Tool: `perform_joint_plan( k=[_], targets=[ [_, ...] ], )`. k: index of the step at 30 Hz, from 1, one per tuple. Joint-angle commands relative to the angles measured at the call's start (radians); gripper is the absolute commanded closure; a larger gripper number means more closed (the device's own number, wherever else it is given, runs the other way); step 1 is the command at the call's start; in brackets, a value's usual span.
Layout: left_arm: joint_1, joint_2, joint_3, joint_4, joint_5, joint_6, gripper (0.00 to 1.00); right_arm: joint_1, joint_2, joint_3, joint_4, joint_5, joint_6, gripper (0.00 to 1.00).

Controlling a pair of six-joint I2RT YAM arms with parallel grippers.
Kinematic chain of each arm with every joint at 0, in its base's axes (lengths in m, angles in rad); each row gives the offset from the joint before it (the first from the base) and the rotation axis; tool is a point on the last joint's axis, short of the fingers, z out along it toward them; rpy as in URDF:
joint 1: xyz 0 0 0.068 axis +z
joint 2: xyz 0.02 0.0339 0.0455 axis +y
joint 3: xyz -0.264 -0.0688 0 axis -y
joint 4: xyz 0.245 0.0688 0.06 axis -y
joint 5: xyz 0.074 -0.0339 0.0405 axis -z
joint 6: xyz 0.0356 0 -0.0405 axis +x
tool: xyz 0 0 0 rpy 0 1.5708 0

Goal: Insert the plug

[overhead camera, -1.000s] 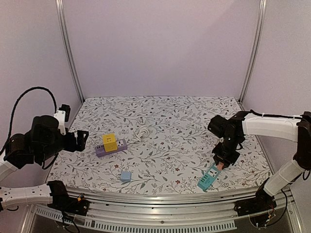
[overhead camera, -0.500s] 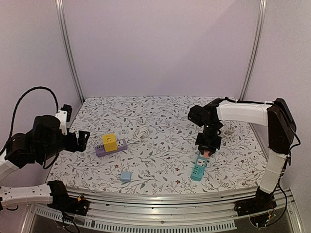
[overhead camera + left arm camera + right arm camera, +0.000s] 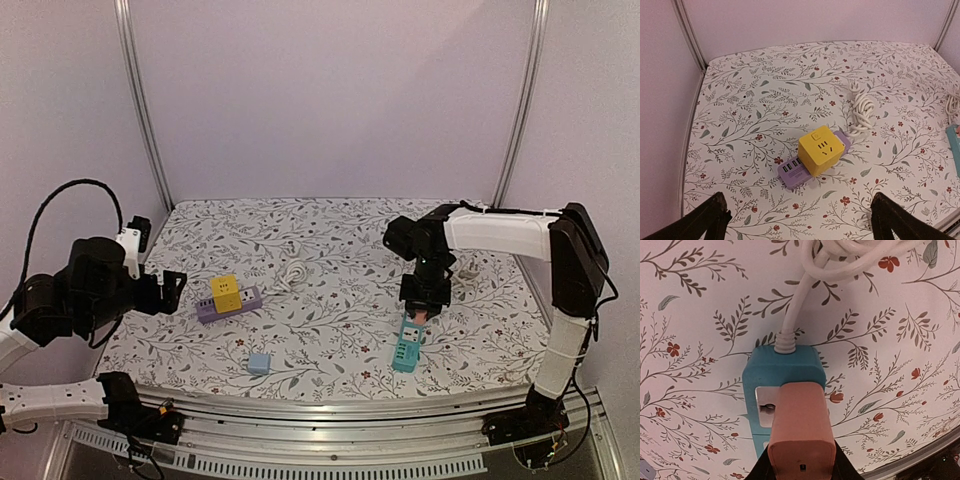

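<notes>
My right gripper (image 3: 424, 303) is shut on a salmon-pink plug (image 3: 421, 315). In the right wrist view the plug (image 3: 801, 425) stands against the socket face of a teal power strip (image 3: 782, 365), covering part of it. I cannot see its prongs. The strip (image 3: 405, 350) lies at the front right of the table. Its white cord (image 3: 795, 305) runs away from it. My left gripper (image 3: 168, 290) is open and empty, hanging left of a purple power strip (image 3: 228, 304). A yellow cube adapter (image 3: 821, 150) sits on that strip.
A coiled white cord (image 3: 293, 272) lies behind the purple strip (image 3: 795, 172). A small light-blue cube (image 3: 259, 363) sits near the front edge. A small white object (image 3: 467, 268) lies right of my right arm. Metal frame posts stand at the back corners.
My right arm swung left and slightly away with the plug. The teal strip shifted left along with it. In the last half second it barely moved. The left arm stayed put.
</notes>
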Motion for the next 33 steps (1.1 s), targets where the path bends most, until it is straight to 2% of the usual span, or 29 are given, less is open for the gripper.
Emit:
perform_joint_plan(
  k=[1,4,17,19,26,33],
  targets=[
    [-0.005,0.011,-0.023,0.019,0.026,0.014,0.0,-0.007,0.03,-0.081,0.037,-0.033,-0.014,1.0],
    [-0.005,0.013,-0.024,0.022,0.033,0.017,0.0,-0.016,0.031,-0.091,0.052,-0.044,-0.015,0.99],
    [-0.005,0.013,-0.027,0.03,0.052,0.027,0.0,-0.021,-0.003,-0.14,0.088,-0.119,0.019,0.85],
    [-0.005,0.016,-0.029,0.033,0.056,0.03,0.0,-0.023,-0.013,-0.131,0.087,-0.119,0.018,0.77],
    [-0.005,0.052,-0.024,0.042,0.068,0.039,0.01,-0.026,-0.049,-0.087,0.077,-0.111,0.013,0.59],
    [-0.005,0.081,0.022,0.014,0.12,0.008,0.0,-0.026,-0.064,-0.013,-0.001,-0.109,-0.047,0.33]
  ],
)
